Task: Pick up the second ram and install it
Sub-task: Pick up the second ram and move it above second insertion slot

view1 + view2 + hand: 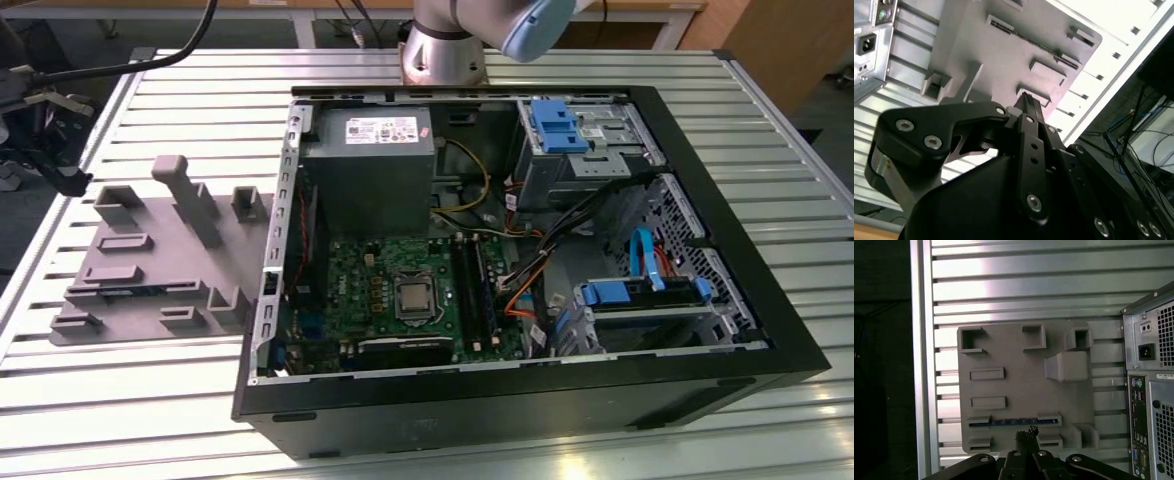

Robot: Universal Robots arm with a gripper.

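Observation:
The second ram [1014, 422] is a slim bluish-green stick standing on edge between two low blocks of the grey holder plate [1019, 385]. In the second wrist view it shows as a dark strip [1041, 46], and in the exterior view as a thin greenish strip [134, 291]. My gripper [1027, 432] hovers above the plate, high above the stick and apart from it. Its black fingers [1026, 102] meet at their tips with nothing between them.
The open computer case [747, 300] lies on the slatted metal table [134, 400], to the exterior view's right of the holder plate [147, 260]. Inside are the green motherboard [360, 290] with long black memory slots [470, 285], a grey power supply [367, 160] and blue drive brackets [554, 125].

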